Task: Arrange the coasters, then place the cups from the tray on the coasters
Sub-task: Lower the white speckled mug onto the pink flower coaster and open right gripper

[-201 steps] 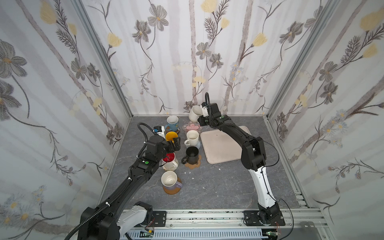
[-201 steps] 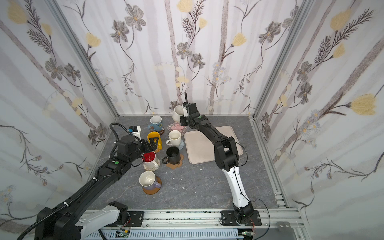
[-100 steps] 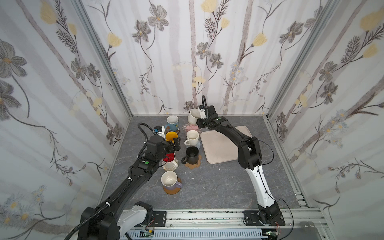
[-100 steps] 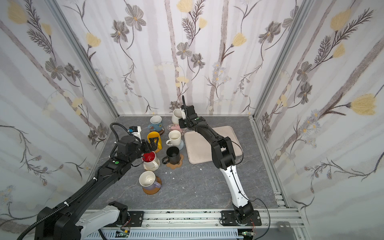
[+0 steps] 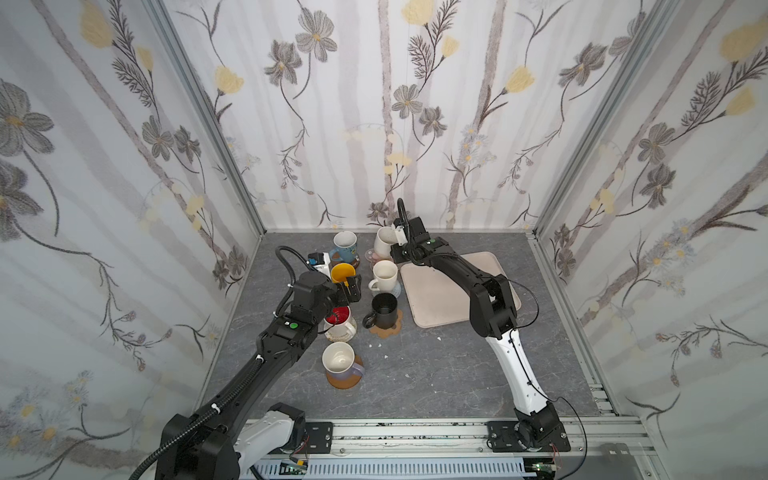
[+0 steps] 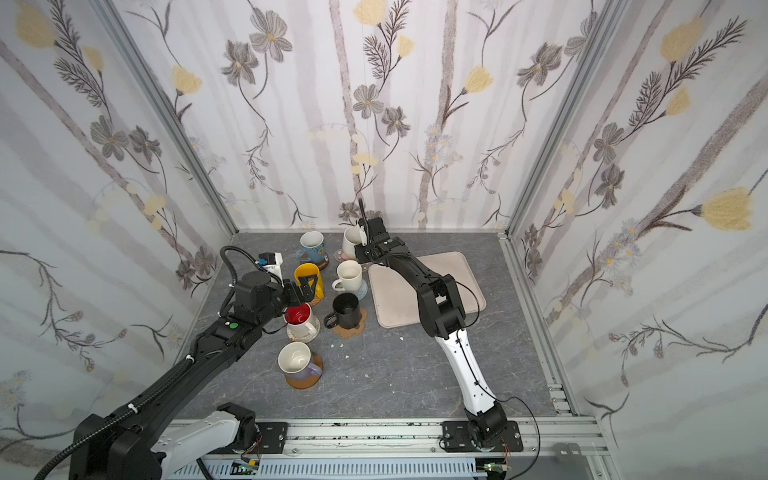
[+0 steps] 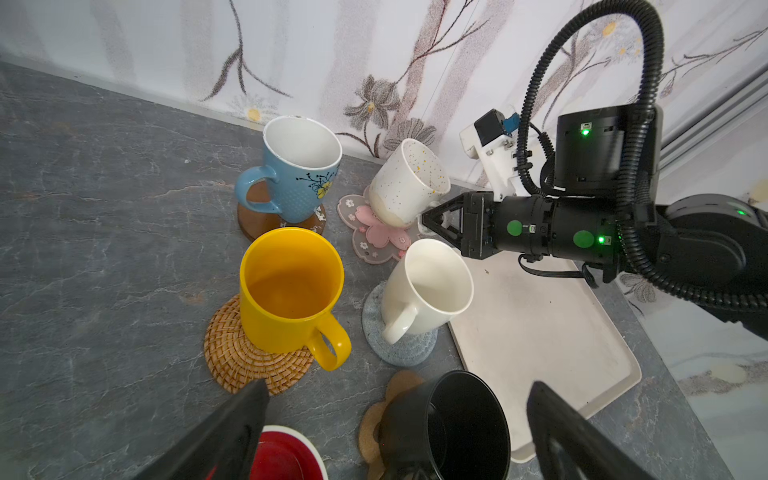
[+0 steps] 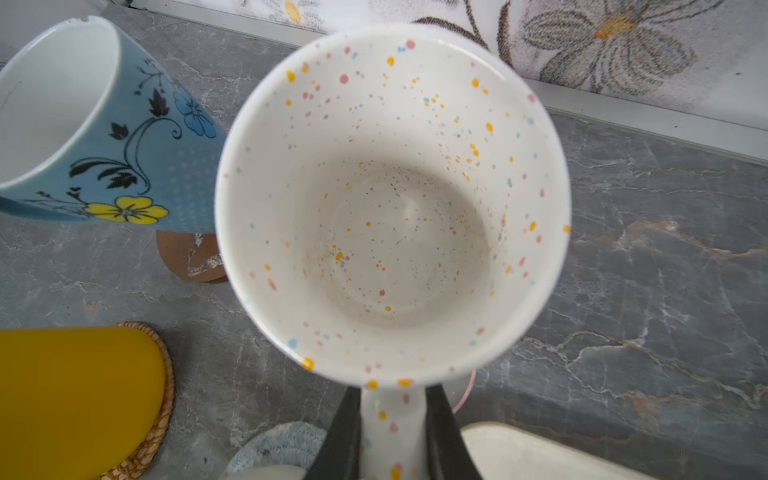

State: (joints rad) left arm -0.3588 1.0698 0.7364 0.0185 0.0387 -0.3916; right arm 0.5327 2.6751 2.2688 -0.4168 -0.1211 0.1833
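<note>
My right gripper (image 8: 392,428) is shut on the handle of a speckled cream cup (image 7: 407,187). The cup (image 5: 384,241) hangs tilted with its base over the pink flower coaster (image 7: 376,232); I cannot tell if they touch. The beige tray (image 5: 453,299) lies bare to the right. My left gripper (image 7: 399,388) stands open and holds nothing, above the gap between the red-inside cup (image 5: 338,320) and the black cup (image 5: 384,309) on the tan paw coaster (image 7: 370,419).
The yellow cup (image 7: 291,291) sits on the rattan coaster, the light blue cup (image 7: 299,170) on a brown disc, a cream cup (image 7: 428,286) on the grey-blue coaster, and the lavender cup (image 5: 340,361) on a brown disc. The back wall stands close behind the speckled cup.
My right gripper has carried the speckled cup a little to the left and down toward the pink flower coaster. The left arm has not moved.
</note>
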